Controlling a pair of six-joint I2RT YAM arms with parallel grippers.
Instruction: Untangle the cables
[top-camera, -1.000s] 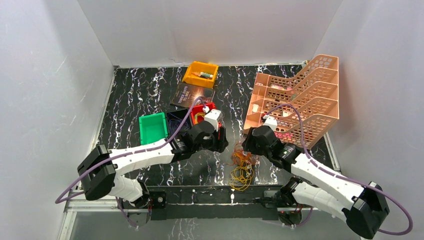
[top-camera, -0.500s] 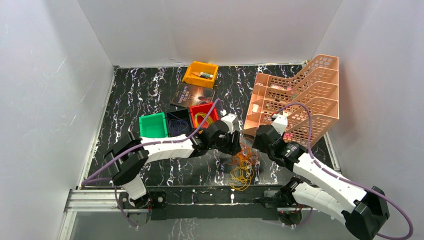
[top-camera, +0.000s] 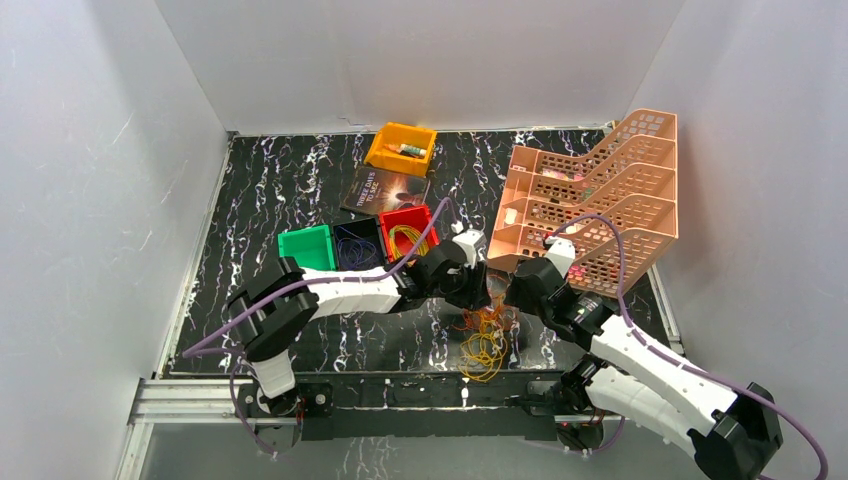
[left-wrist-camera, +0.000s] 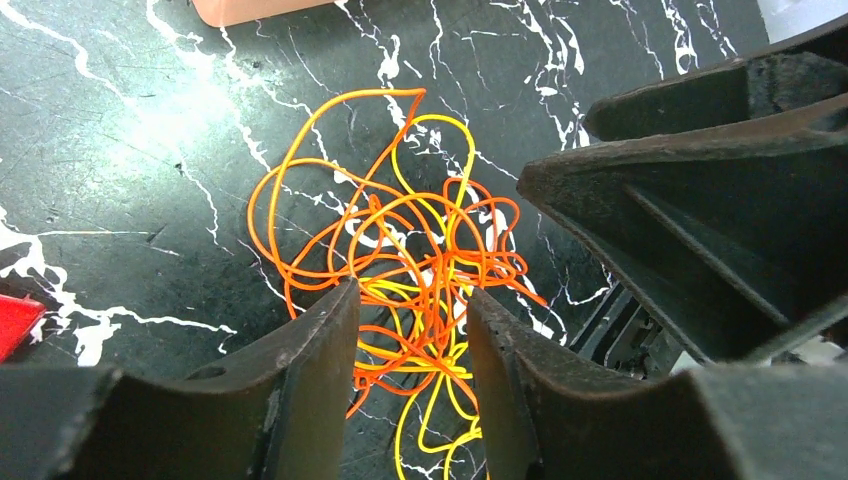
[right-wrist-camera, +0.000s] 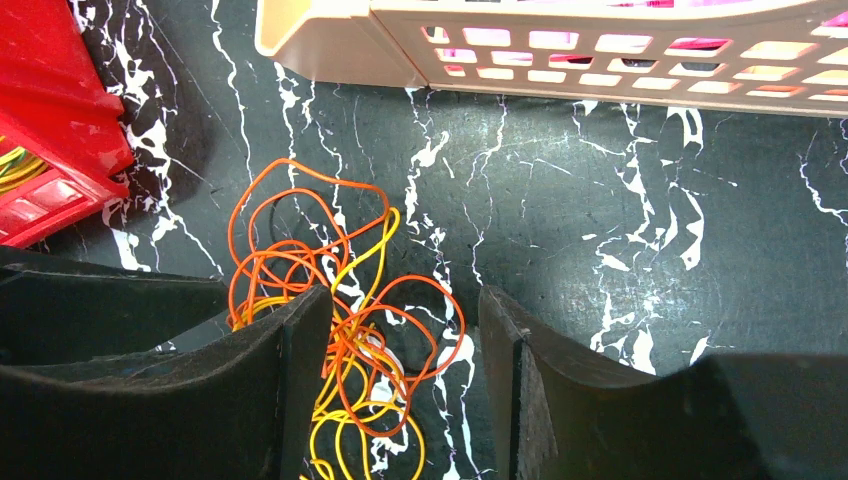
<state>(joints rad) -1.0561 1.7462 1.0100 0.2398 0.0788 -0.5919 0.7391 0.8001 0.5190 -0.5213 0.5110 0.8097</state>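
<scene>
A tangle of thin orange and yellow cables (top-camera: 484, 338) lies on the dark marble table near the front edge. It also shows in the left wrist view (left-wrist-camera: 400, 250) and in the right wrist view (right-wrist-camera: 350, 310). My left gripper (top-camera: 479, 297) is open, its jaws either side of the orange tangle just above it (left-wrist-camera: 412, 300). My right gripper (top-camera: 511, 300) is open over the tangle's right side (right-wrist-camera: 405, 300), close beside the left gripper. More yellow loops lie in the red bin (top-camera: 406, 232) and dark blue ones in the black bin (top-camera: 357, 247).
A green bin (top-camera: 306, 250) stands left of the black one. A dark book (top-camera: 384, 187) and an orange bin (top-camera: 401, 148) lie behind them. A large peach rack (top-camera: 600, 205) fills the right side, its foot close to both grippers (right-wrist-camera: 330, 40).
My left arm has swung right from over the bins to the tangle. My right gripper has shifted a little right and back. The cables have not moved.
</scene>
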